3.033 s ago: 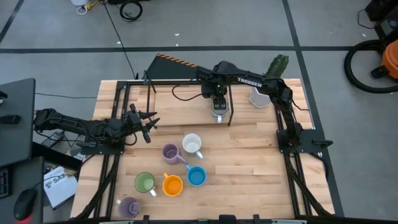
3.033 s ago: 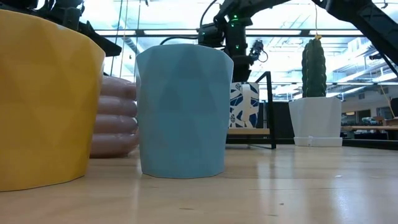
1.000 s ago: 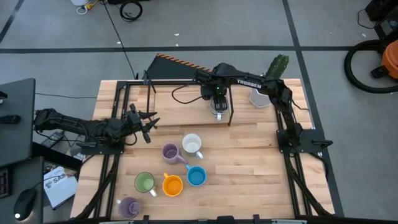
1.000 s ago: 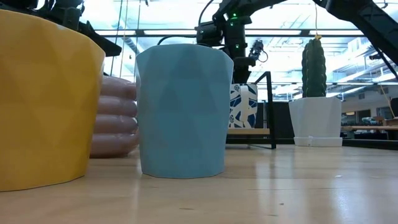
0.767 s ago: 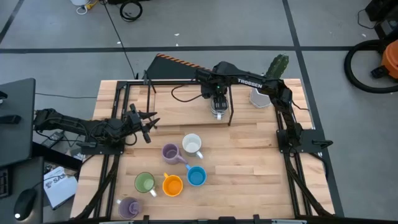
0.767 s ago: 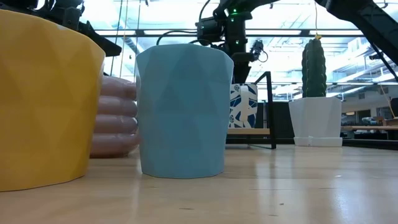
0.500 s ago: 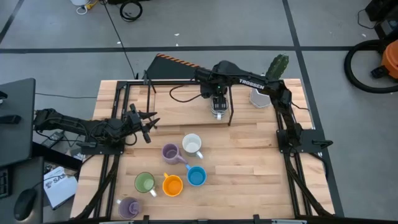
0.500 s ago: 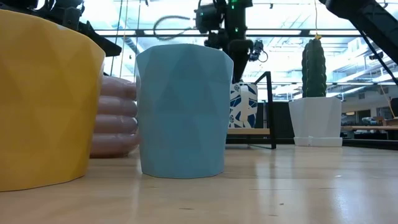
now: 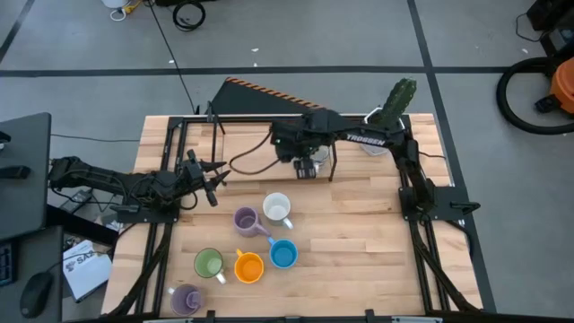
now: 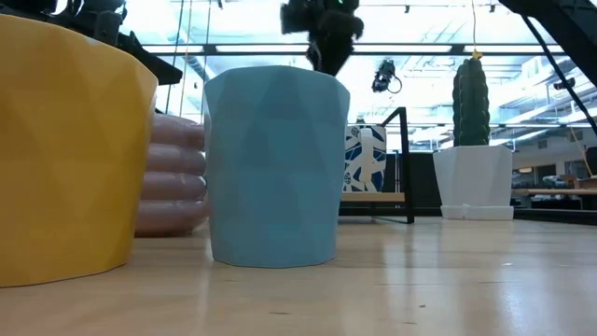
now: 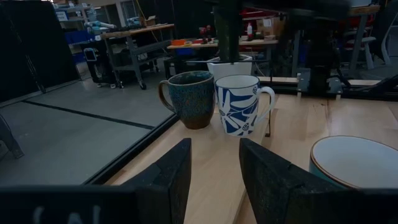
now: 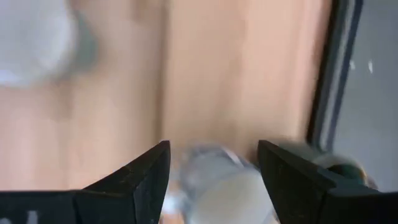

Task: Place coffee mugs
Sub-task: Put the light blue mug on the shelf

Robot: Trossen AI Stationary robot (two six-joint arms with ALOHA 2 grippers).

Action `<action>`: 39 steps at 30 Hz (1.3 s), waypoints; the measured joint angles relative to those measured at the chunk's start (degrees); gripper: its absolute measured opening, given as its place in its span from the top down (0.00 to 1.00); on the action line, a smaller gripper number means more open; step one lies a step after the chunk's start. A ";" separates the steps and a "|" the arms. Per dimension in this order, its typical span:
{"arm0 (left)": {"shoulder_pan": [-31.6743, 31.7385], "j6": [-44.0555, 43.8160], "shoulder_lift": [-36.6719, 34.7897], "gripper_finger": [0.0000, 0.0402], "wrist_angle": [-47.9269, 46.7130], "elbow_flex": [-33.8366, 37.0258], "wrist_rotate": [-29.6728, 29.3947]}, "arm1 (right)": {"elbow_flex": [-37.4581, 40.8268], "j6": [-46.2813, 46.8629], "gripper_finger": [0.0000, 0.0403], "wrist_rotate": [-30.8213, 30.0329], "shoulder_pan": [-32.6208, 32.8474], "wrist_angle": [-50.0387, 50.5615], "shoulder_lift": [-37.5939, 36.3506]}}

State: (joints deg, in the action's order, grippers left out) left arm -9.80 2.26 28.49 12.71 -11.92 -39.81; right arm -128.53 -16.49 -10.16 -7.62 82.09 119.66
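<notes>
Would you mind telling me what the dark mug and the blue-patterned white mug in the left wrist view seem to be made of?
Dark mug: likely glazed stoneware, with a speckled blue-brown surface and soft sheen. Blue-patterned white mug: probably glazed ceramic or porcelain, smooth glossy white with crisp blue leaf shapes. Neither can be confirmed by look alone.

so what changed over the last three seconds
The right gripper was part open over the blue-patterned white mug, which stands beside the dark mug at the table's far edge. The right arm then rose and swung toward the left side of the table. The left gripper kept its place, open, and the six mugs grouped near the front, among them the blue mug, did not move.
</notes>
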 joint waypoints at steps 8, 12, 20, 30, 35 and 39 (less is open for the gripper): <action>0.00 0.00 0.00 0.65 0.07 0.00 0.00 | 4.21 1.84 0.42 8.42 4.09 -8.71 0.13; 0.00 0.00 0.01 0.65 0.07 0.00 -0.02 | 8.56 3.28 0.44 10.57 5.27 -12.78 0.13; 0.00 0.00 0.02 0.65 0.11 0.00 -0.02 | 12.09 6.63 0.45 12.05 7.25 -18.71 0.24; -0.01 -0.02 0.02 0.65 0.15 0.00 -0.02 | 13.71 8.00 0.45 12.70 8.42 -21.97 0.24; -0.01 0.00 0.02 0.65 0.15 0.00 -0.02 | 13.71 7.40 0.45 13.65 9.73 -21.89 0.24; 0.00 -0.02 0.00 0.65 0.15 0.00 -0.02 | 13.71 6.60 0.45 13.89 10.46 -21.99 0.24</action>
State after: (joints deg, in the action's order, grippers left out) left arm -9.80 2.24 28.49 12.86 -11.92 -39.83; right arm -114.83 -9.89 3.73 2.84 60.10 119.90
